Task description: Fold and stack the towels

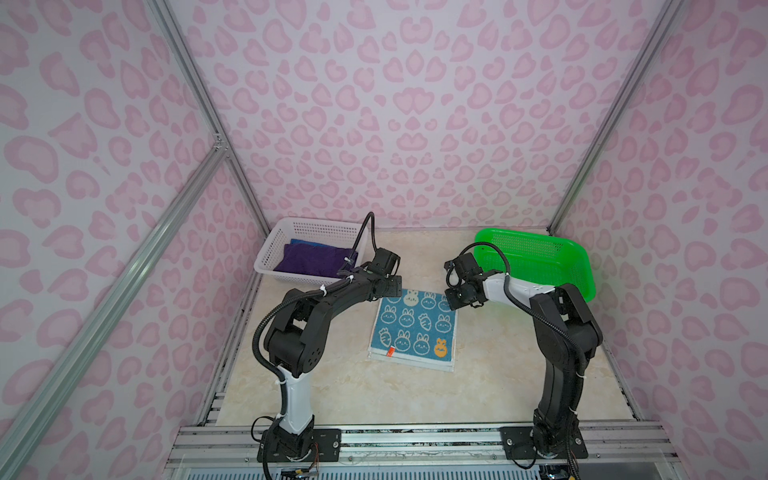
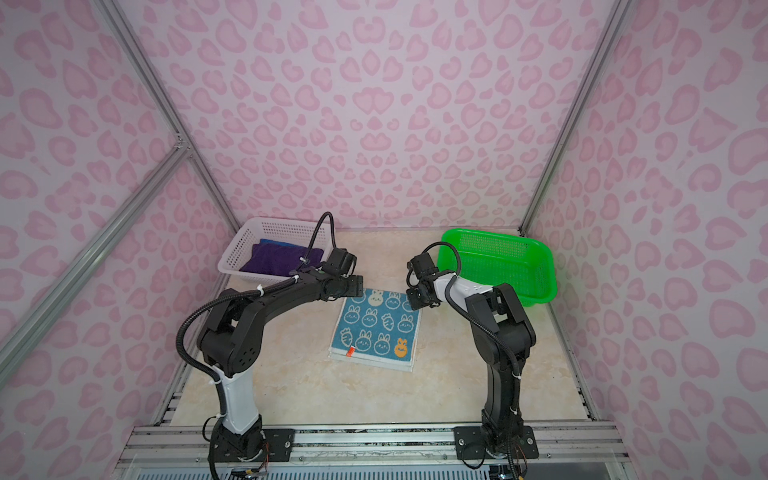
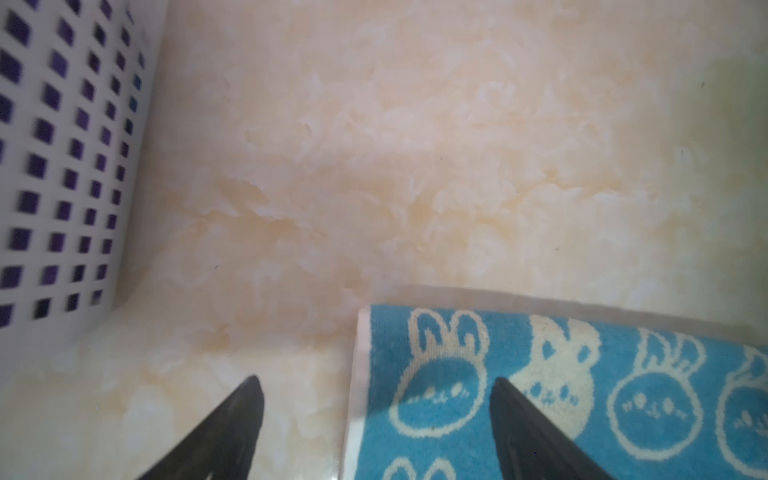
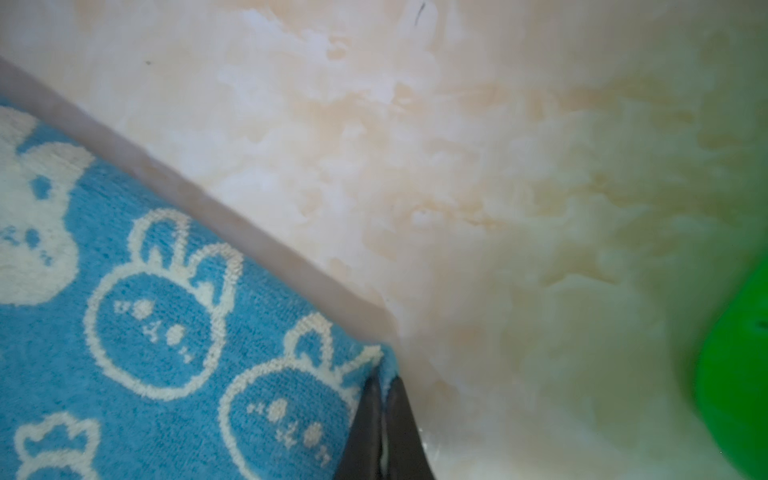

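Right wrist view shows the right gripper (image 4: 384,380) pinched shut on one far corner of the teal terry towel with white rabbits (image 4: 166,332). In the left wrist view, the left gripper (image 3: 374,380) stands wide, with one finger over the towel's other far corner and one over the bare marbled tabletop (image 3: 374,166).

In both top views this towel lies mid-tabletop. Layered edges along its near side suggest it is already folded at least once. A further fold or the move onto the stack seems to be what is left.

The white perforated plastic basket (image 1: 274,245) at the far left corner holds the folded dark purple towel (image 1: 311,259) on top of the royal blue towel (image 1: 305,242). The green perforated plastic basket (image 1: 536,253) at the far right corner shows nothing inside.
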Tool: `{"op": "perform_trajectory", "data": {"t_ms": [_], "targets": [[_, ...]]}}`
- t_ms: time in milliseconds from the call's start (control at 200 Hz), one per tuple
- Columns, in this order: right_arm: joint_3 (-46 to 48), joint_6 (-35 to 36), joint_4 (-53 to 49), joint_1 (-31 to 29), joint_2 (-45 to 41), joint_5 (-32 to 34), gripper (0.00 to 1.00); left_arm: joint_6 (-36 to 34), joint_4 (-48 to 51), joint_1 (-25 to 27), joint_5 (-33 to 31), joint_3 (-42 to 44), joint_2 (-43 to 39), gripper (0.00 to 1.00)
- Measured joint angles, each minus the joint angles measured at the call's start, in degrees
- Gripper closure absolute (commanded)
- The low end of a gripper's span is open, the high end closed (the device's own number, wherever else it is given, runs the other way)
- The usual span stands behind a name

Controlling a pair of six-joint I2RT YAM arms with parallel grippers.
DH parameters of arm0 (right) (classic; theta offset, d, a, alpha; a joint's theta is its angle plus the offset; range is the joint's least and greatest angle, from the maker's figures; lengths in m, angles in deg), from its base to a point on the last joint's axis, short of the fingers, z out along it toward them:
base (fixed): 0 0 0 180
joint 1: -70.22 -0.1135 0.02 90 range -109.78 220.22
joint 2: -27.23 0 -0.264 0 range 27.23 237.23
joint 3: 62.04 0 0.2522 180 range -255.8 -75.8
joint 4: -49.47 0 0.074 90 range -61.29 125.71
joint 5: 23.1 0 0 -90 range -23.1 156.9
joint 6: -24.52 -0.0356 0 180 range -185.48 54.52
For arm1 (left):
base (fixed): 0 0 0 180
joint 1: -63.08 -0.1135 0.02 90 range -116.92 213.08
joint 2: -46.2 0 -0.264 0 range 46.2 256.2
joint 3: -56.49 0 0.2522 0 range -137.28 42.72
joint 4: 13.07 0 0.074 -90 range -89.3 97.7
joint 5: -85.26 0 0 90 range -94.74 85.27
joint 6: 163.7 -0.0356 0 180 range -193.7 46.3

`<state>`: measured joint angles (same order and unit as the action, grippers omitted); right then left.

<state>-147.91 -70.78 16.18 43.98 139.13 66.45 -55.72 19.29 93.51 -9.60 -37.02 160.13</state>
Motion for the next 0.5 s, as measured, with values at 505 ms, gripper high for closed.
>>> {"op": "perform_trajectory", "data": {"t_ms": [505], "targets": [[-0.5, 0.4, 0.3, -0.1, -0.2, -0.9, 1.0, 0.0, 2.1, -0.3, -0.6, -8.2, 10.4, 0.53]]}}
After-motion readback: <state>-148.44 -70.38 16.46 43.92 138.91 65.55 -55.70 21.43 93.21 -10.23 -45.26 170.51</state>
